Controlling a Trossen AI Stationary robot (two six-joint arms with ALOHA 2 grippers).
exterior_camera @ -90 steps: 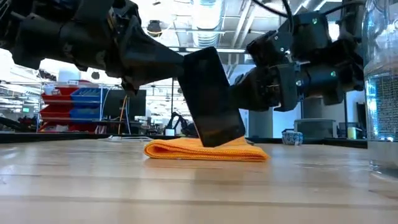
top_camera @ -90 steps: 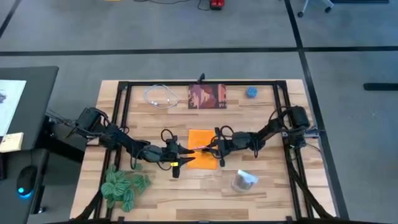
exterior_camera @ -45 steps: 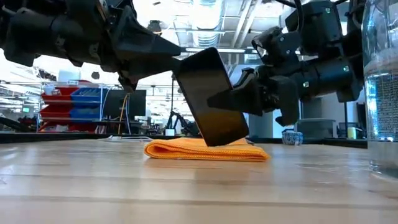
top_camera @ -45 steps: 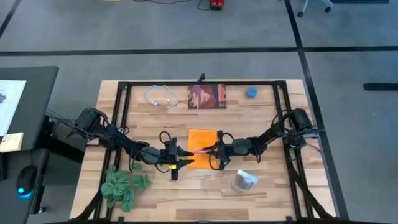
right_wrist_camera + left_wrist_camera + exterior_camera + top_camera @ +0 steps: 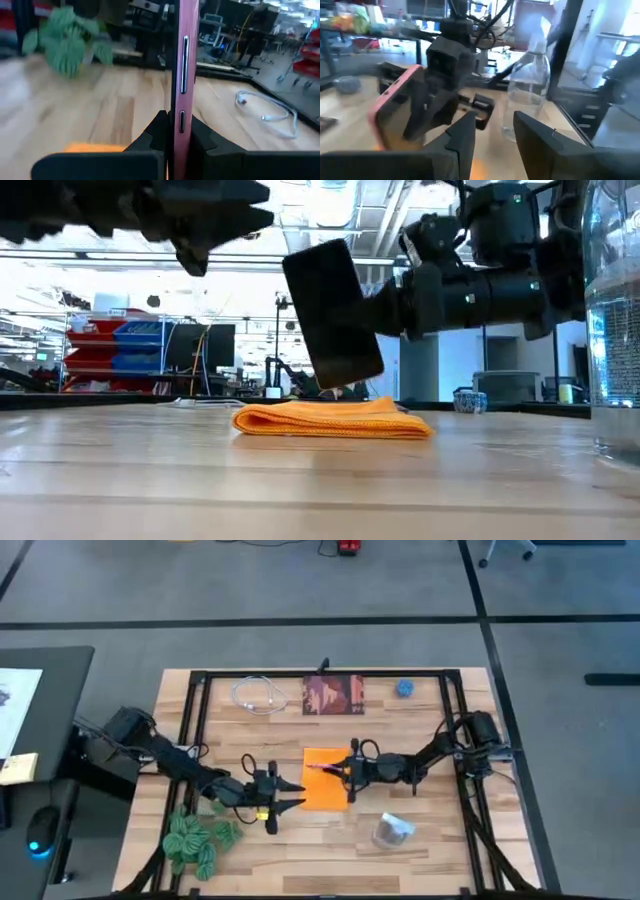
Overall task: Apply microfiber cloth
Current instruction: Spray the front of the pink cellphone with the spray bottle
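Near the middle of the high view, a folded bright orange microfiber cloth (image 5: 323, 792) lay flat on the wooden table (image 5: 430, 850), between the two arms. The right gripper (image 5: 349, 774), reaching in from the right side of the frame, was clenched on a smartphone (image 5: 332, 312) in a pink case, holding it on edge above the cloth's upper right part. The low view showed the phone tilted, its dark face toward the camera and its lower end clear of the cloth, not touching it. The left gripper (image 5: 287, 796) hovered just off the cloth's lower left corner with its fingers spread and nothing between them, as the left wrist view confirmed. Judging from this, the step in hand was bringing phone and cloth together, with wiping not yet begun. The next move probably called for lowering the phone onto the cloth, or for the free left gripper to pinch the cloth and lift it to the screen. The high view alone gave the layout: a white cable (image 5: 259, 695) and a dark red-brown printed square (image 5: 334, 695) toward the top edge, a small blue object (image 5: 404, 689) at upper right, a green artificial plant (image 5: 199, 841) at lower left and a clear bottle (image 5: 392, 831) at lower centre. Only the low view showed the gap under the phone. The right wrist view showed the phone's side buttons and pink edge.
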